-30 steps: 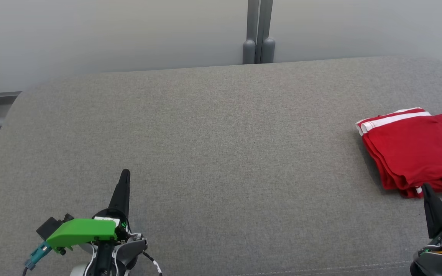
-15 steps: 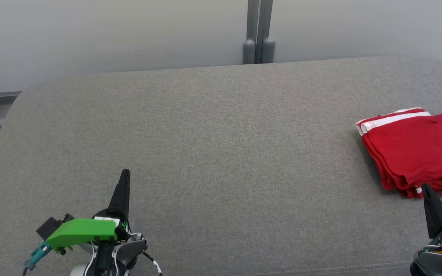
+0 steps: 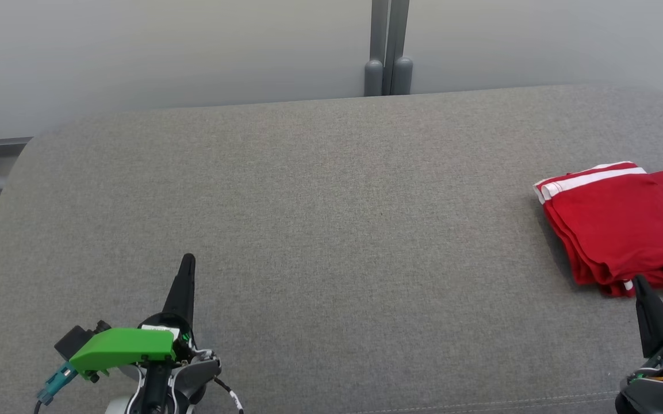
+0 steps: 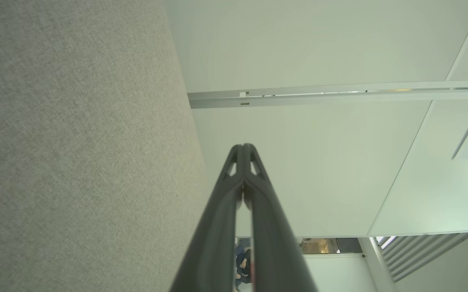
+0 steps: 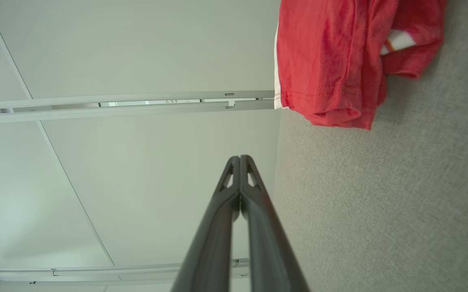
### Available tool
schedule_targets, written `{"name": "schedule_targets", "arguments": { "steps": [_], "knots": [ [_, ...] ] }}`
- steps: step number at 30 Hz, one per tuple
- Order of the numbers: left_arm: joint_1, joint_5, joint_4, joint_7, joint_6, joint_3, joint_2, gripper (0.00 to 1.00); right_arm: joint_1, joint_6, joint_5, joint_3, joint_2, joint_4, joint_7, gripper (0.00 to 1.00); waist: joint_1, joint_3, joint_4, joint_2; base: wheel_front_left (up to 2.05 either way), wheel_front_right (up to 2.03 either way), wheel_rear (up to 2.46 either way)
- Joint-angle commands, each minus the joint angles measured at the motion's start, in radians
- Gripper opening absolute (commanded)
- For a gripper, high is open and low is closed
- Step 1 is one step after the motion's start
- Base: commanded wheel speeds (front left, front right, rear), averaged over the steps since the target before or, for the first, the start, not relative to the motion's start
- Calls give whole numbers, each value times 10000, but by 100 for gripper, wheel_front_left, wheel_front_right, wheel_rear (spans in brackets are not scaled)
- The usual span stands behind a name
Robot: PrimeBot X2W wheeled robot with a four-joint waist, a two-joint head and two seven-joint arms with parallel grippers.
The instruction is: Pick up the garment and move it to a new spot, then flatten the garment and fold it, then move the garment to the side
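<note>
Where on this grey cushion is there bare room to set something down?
Bare: the stretch of cushion between the left fingers and the red garment, back to the wall. Crowded: the right edge, where the garment lies by the right fingers.

Left end effector (image 3: pixel 187 260) closed, right end effector (image 3: pixel 637 280) closed, empty

Red garment (image 3: pixel 624 224) w/ white stripe trim, folded into a flat multi-layer stack. Lies at far right of grey fabric surface (image 3: pixel 331 230); layered fold edges face left, right part cut by frame.
</note>
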Motion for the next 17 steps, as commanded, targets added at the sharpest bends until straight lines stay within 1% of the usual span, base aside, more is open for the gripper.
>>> {"name": "schedule_targets", "arguments": {
  "steps": [1, 17],
  "knots": [
    [-114, -71, -3, 19, -39, 28, 5, 0, -37, 4, 37, -21, -49, -40, 6, 0, 0, 0, 0, 0, 0, 0, 0],
    [-114, -71, -4, 19, -39, 28, 5, 0, -37, 4, 37, -21, -49, -41, 6, 0, 0, 0, 0, 0, 0, 0, 0]
  ]
}}
